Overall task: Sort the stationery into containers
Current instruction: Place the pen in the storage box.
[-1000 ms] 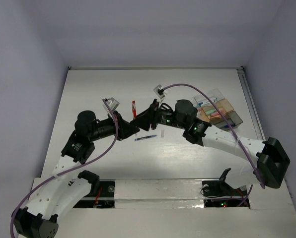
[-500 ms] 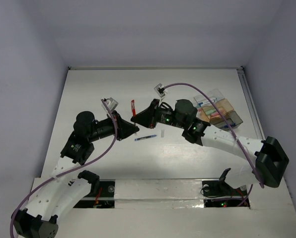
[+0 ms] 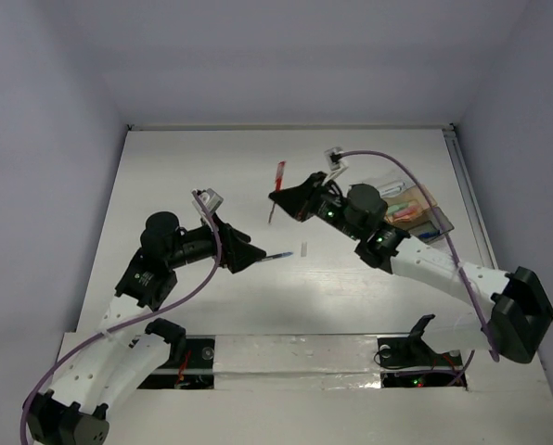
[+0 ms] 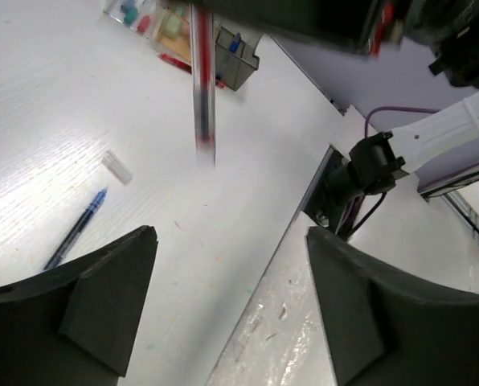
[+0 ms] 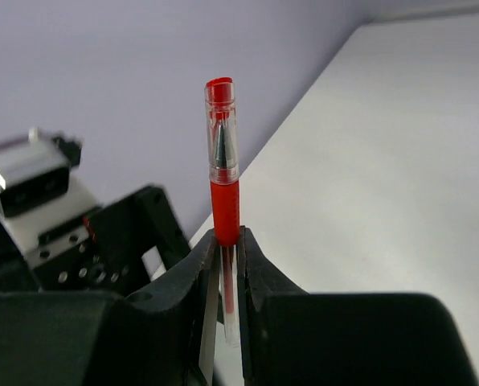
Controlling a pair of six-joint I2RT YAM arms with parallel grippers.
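White table (image 3: pixel 184 176), right hand (image 5: pixel 227 237) raised, pinching red pen (image 5: pixel 224 201) upright, left hand (image 4: pixel 230 235) also raised, fingers spread, empty

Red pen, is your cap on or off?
On. A clear cap with a red end covers the metal point of the red pen, pinched in the right claw.

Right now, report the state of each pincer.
The left pincer is open and holds nothing.
The right pincer is closed on the red pen.
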